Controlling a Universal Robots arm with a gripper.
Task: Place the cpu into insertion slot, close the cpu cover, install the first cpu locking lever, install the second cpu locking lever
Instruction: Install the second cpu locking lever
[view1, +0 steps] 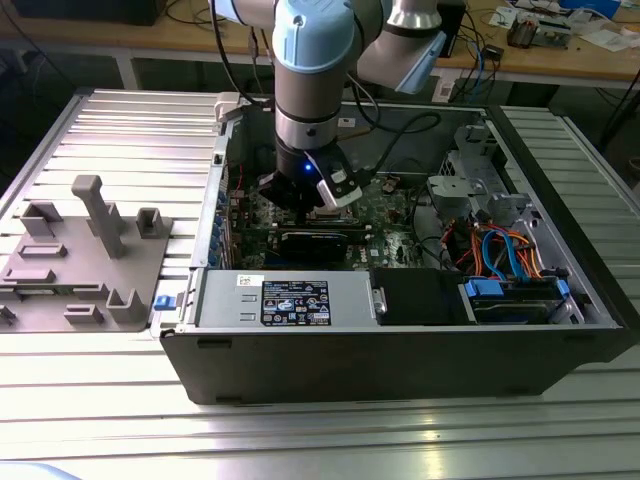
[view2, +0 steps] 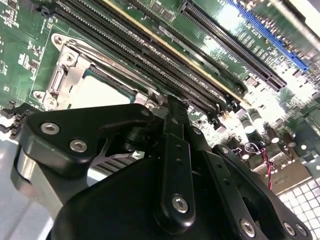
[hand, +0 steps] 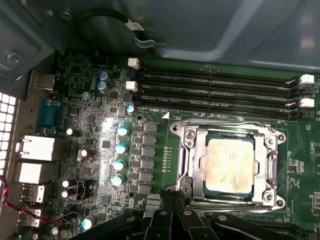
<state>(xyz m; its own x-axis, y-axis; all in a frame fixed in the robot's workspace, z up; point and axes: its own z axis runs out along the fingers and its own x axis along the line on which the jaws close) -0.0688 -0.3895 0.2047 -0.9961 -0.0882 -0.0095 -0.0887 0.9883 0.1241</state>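
Cpu (hand: 229, 167) just beside end effector (hand: 172, 212)

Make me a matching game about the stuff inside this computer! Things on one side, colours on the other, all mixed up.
Things:
1. cpu
2. cpu cover
3. tool
4. circuit board

Colours:
A. green
B. black
C. dull silver square top
D. shiny silvery frame

Pairs: 1-C, 2-D, 3-B, 4-A
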